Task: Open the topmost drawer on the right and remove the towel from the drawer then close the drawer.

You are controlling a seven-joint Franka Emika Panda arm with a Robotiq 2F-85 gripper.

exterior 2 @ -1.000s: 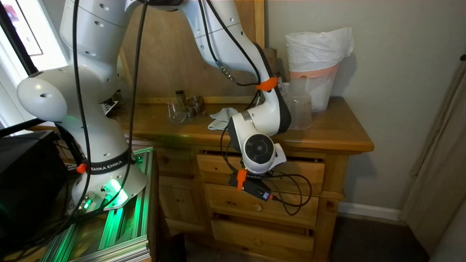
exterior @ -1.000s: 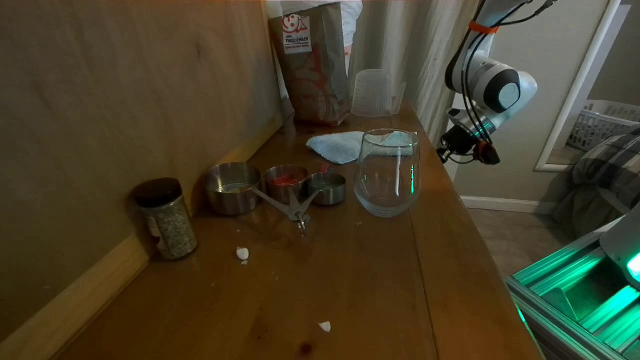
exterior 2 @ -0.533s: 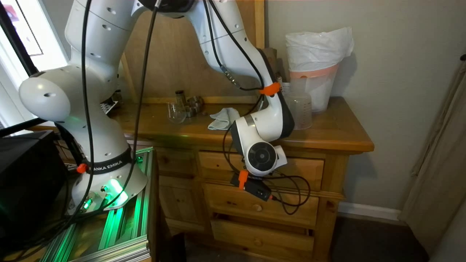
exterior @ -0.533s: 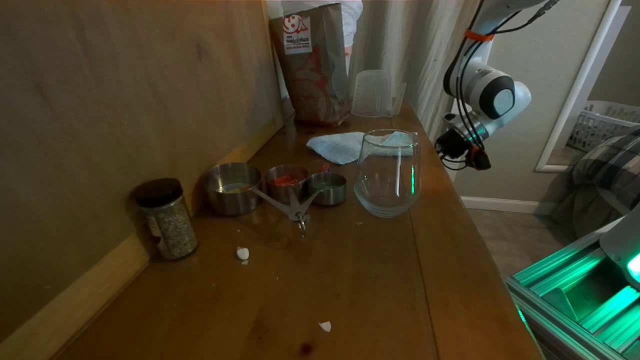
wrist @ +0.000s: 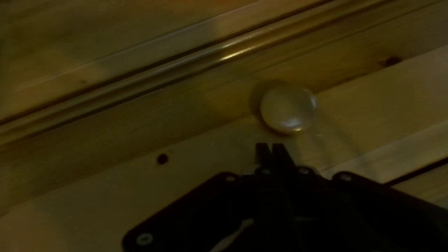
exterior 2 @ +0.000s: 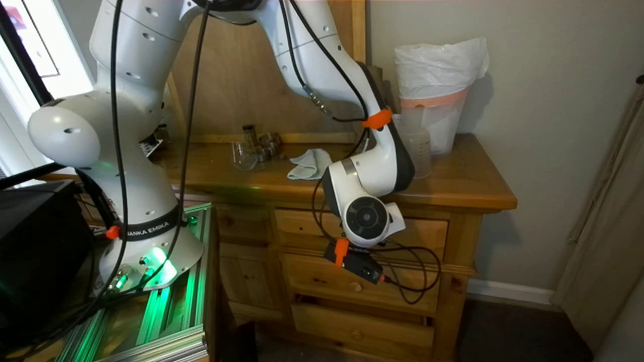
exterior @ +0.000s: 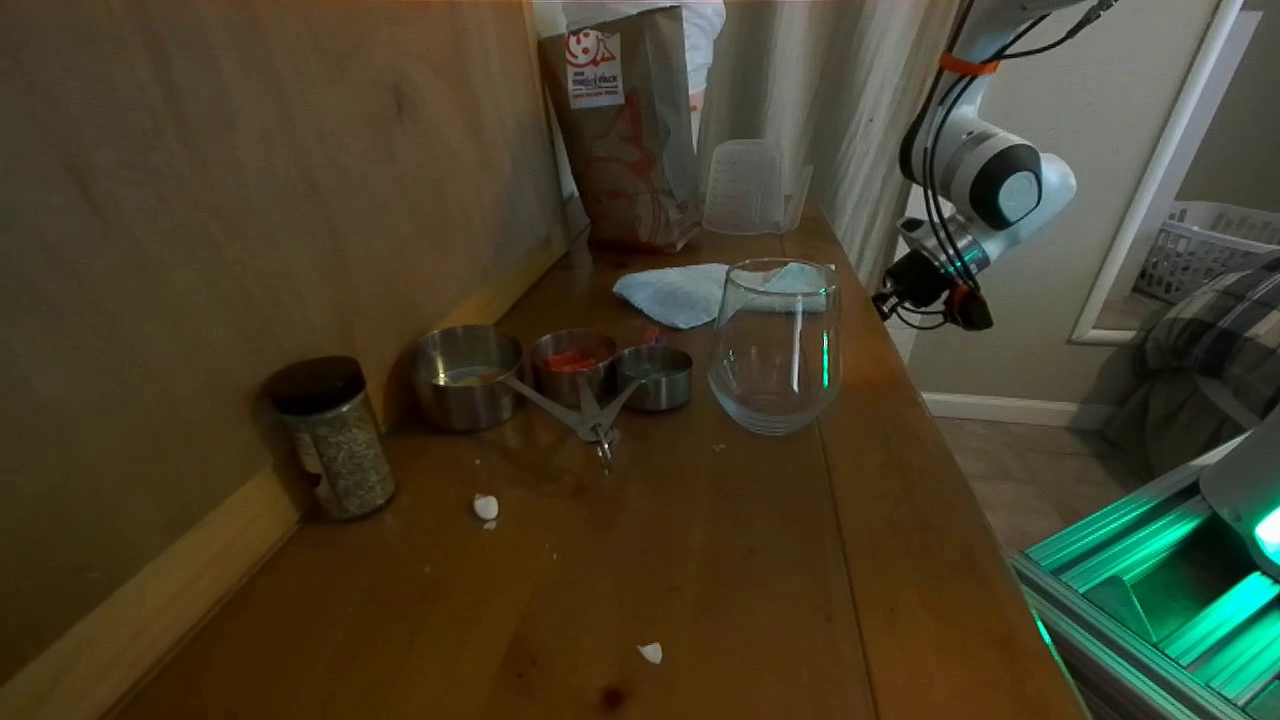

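Note:
The top right drawer (exterior 2: 425, 234) of the wooden dresser looks shut in an exterior view, with its front partly hidden by my arm. The light blue towel (exterior 2: 309, 164) lies on the dresser top, away from the gripper; it also shows in an exterior view (exterior: 675, 293), partly behind a glass. My gripper (wrist: 271, 145) has its fingers together with nothing between them. In the wrist view it is just below a round drawer knob (wrist: 288, 108), apart from it. The gripper (exterior: 884, 305) is in front of the dresser edge; its fingertips are hidden in an exterior view.
The middle drawer (exterior 2: 397, 289) looks shut and the bottom drawer (exterior 2: 362, 329) stands partly open. On the dresser top are a clear glass (exterior: 775, 350), metal measuring cups (exterior: 465, 380), a spice jar (exterior: 335, 440), a paper bag (exterior: 635, 140) and a plastic pitcher (exterior: 745, 185).
The top right drawer showed a dark gap along its upper edge one second ago; that gap is now gone. My arm moved in toward the dresser, then back out and slightly along it.

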